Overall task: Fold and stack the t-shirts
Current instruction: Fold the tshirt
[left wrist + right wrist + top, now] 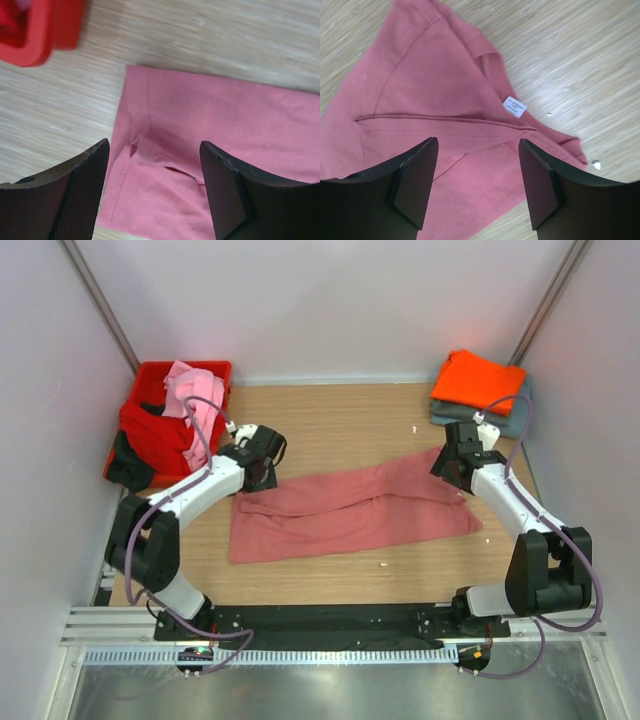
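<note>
— At far left, looking into the red crate point(148, 372): making out a light pink t-shirt point(190, 390) draping over a red t-shirt point(150, 435), and a dark t-shirt point(125, 468) hanging down the near side, hiding most of the walls. Showing only as a blurred corner in the left wrist view.

— Moving right to the left gripper point(258, 468)?

— Finding it poised with fingers spread wide, pinching nothing, over the left end of the salmon-pink t-shirt point(350, 512). Seeing a hem and a small tucked fold between the fingers; losing the cloth's near edge behind them. Not managing to tell whether the tips are touching fabric.

— And lying how?

— Stretching flat across the middle of the table point(340, 420), doubled lengthwise into a long band, wrinkling along the centre.

— Further right?

— Meeting the right gripper point(455, 465) over the collar end, likewise gaping and empty, framing a white label point(514, 106) beside the neckline.

— Ending where?

— Reaching the far right corner: spotting an orange t-shirt point(480, 378) sitting folded on a grey-blue t-shirt point(505, 420), partly hiding behind the arm's cable.
</note>
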